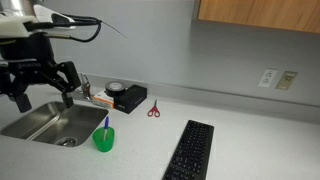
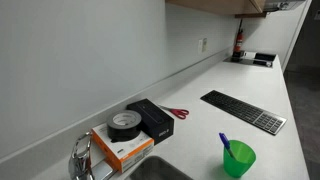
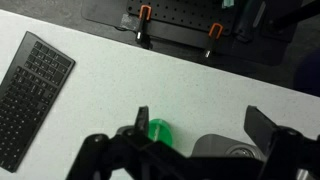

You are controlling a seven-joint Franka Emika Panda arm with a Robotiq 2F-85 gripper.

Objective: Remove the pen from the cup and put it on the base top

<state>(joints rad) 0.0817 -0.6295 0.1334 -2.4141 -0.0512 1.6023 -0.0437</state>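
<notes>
On worktop [image 1: 250, 140]: cup [image 1: 104, 140] well out from wall [image 1: 200, 60], just beside sink [image 1: 45, 122] corner, with pen [image 1: 106, 124] in it, tilted, upper end sticking out over rim. Keyboard [image 1: 190, 150] on far side of cup from sink, apart from it. Scissors [image 1: 154, 110] farther back, between keyboard and wall, touching neither. Two boxes [image 2: 150, 120] by wall behind sink, side by side, near scissors; tape roll [image 2: 124, 124] on top of one box. Faucet [image 2: 80, 158] just beside boxes, at sink's rear edge. Tool [image 1: 45, 97] above sink, well clear of cup, off to its side.

Exterior views oblique, wrist overhead; all share cup [image 1: 104, 139].
</notes>
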